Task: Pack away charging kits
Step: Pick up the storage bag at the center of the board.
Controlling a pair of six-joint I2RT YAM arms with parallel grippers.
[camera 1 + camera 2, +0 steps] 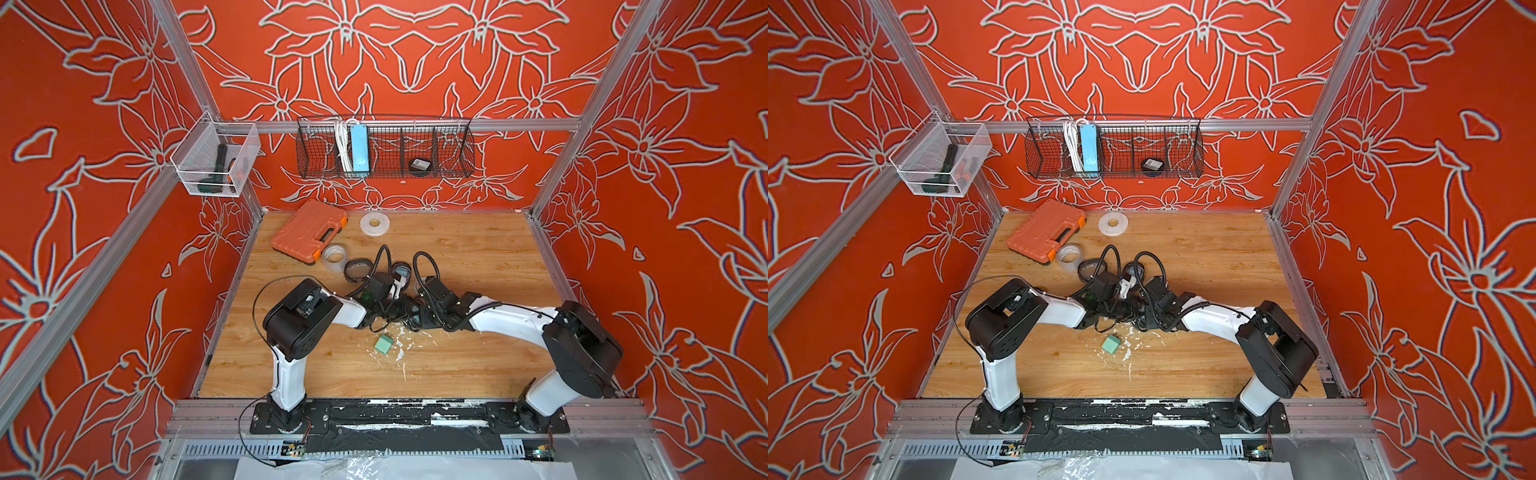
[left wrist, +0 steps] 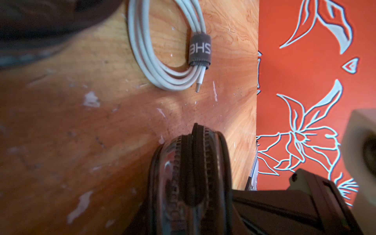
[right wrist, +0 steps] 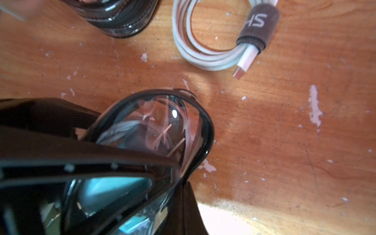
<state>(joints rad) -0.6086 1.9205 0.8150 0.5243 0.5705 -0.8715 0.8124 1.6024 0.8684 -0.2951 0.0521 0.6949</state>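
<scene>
The right gripper (image 3: 142, 150) is clamped on a clear-topped pouch (image 3: 160, 126), with one finger lying across the clear face. A teal adapter (image 3: 114, 189) shows through the plastic inside. Pale streaks beside it could be a cable or only glare; that cannot be told. The hold looks like a brace. A soft pouch would slide or fold if one gripper worked its zip alone, so this arm likely pins it while the other handles the rim.

The left gripper (image 1: 390, 291) sits just beside the right one. In its wrist view a pouch edge with zip teeth fills the spot right at its mouth, probably the same pouch seen edge-on. Its fingers are hidden, so whether it pinches the rim or only nears it cannot be told.

A coiled white cable (image 2: 166, 53), bound by a brown strap (image 2: 200, 49), lies flat on the table (image 1: 478, 257) a little ahead of both grippers, untouched. A second pouch (image 1: 357, 268) rests beyond the left gripper on its outer side. A loose adapter (image 1: 384, 345) lies behind the grippers, toward the bases and apart from them. These seem to make up the next kit.

Both arms reach in low with elbows raised, and their forearms converge until the wrists nearly meet mid-table. The left wrist appears rolled onto its side, since table and wall stand side by side in its view.
</scene>
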